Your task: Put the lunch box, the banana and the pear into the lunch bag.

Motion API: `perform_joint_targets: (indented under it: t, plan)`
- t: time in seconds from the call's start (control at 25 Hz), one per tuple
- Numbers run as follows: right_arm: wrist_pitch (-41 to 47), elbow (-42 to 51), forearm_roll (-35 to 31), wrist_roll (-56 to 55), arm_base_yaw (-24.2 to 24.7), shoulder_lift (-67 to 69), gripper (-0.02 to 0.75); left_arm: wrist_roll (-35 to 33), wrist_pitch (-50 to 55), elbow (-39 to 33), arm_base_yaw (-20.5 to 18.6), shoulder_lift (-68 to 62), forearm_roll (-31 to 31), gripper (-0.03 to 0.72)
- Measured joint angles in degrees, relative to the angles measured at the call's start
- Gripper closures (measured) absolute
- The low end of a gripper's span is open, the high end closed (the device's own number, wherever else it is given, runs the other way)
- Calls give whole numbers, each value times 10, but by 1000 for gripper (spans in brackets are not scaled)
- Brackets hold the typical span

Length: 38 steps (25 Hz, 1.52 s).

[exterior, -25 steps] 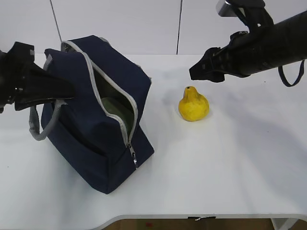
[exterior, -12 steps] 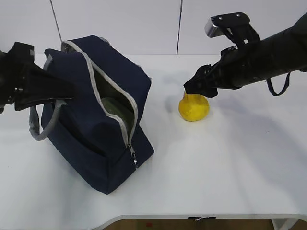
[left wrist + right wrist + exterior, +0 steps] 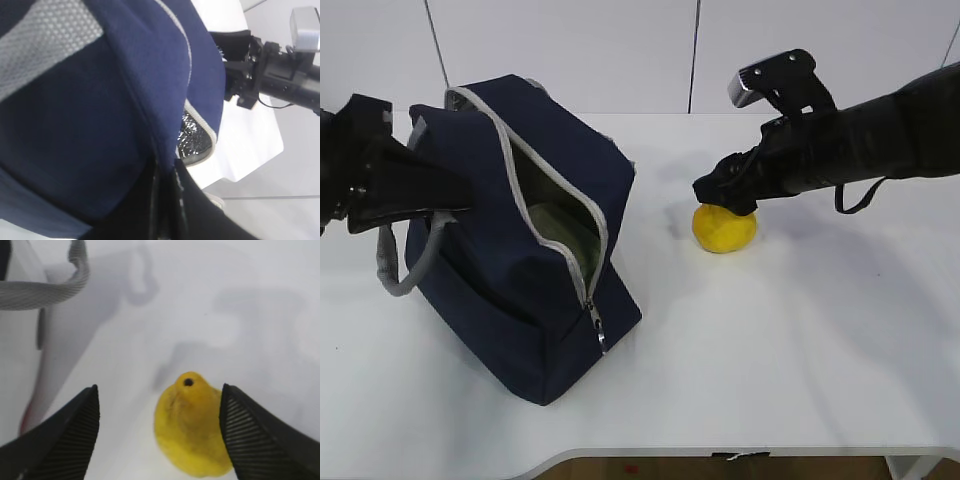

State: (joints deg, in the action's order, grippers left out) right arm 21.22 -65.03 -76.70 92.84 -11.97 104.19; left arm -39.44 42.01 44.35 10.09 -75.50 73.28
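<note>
Between the spread fingers (image 3: 60, 435) of the right gripper (image 3: 159, 432) the pear (image 3: 192, 430) is seen, upright on the white table (image 3: 790, 340), its dark stem end facing the wrist camera. The pear sits closer to the right-hand finger, possibly touching it; contact cannot be confirmed. A clear gap is left on the other side. Nothing is gripped; the jaws are held wide.

Beyond the fingertips, bare tabletop and shadow are noted, then a grey webbing handle (image 3: 45, 287) of the lunch bag (image 3: 520, 250) at upper left. No obstacle is seen between pear and bag.

The bag is tipped, its zipper undone and mouth gaping toward the pear. Inside, a sage-green shape (image 3: 560, 225) is made out, likely the lunch box lid; silvery lining (image 3: 192, 137) is visible.

The left gripper (image 3: 167, 200) is pinched tight on the bag's navy fabric at the far rim.
</note>
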Motion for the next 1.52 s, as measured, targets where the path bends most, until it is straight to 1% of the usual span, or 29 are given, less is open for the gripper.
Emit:
perform_joint_targets:
  t: [0.2, 0.36, 0.44, 0.64, 0.76, 0.96, 1.16, 1.32, 1.52]
  plan:
    - [-14, 0, -129, 160, 0, 30, 148, 0, -8, 0, 0, 0, -6, 688]
    - [-17, 0, -211, 234, 0, 47, 148, 0, -14, 0, 0, 0, -7, 688]
    - [-18, 0, -239, 264, 0, 57, 148, 0, -15, 0, 0, 0, -7, 688]
    - [-20, 0, -260, 294, 0, 69, 150, 0, -16, 0, 0, 0, -7, 688]
    - [-20, 0, -269, 304, 0, 69, 171, 0, -16, 0, 0, 0, -7, 688]
    - [-20, 0, -272, 307, 0, 69, 261, 0, -17, 0, 0, 0, -7, 688]
    - [-20, 0, -273, 307, 0, 69, 384, 0, -17, 0, 0, 0, -8, 688]
    - [-20, -1, -274, 309, 0, 69, 461, 0, -17, 0, 0, 0, -8, 688]
    - [-20, -1, -274, 309, 0, 69, 486, 0, -17, 0, 0, 0, -8, 688]
